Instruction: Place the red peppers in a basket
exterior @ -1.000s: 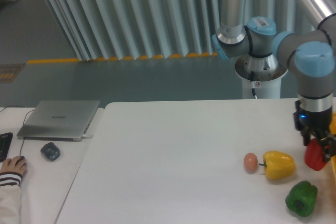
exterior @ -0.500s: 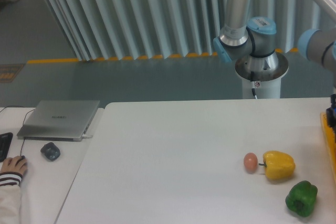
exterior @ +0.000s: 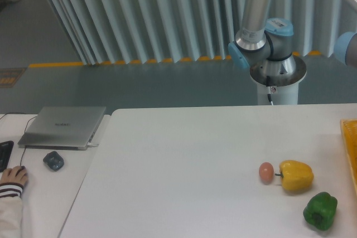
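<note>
The red pepper is out of view. Only the straight yellow-orange rim of the basket shows at the right edge of the table. My gripper has left the frame to the right; only the arm's upper links and base remain visible at the back.
A yellow pepper lies near the right front of the white table, with a small peach-coloured egg-like object touching its left. A green pepper sits at the front right. A laptop, a mouse and a person's hand are at left.
The gripper, shut on the red pepper a second ago beside the basket rim, moved right and out of frame with it. The other objects stayed put.
</note>
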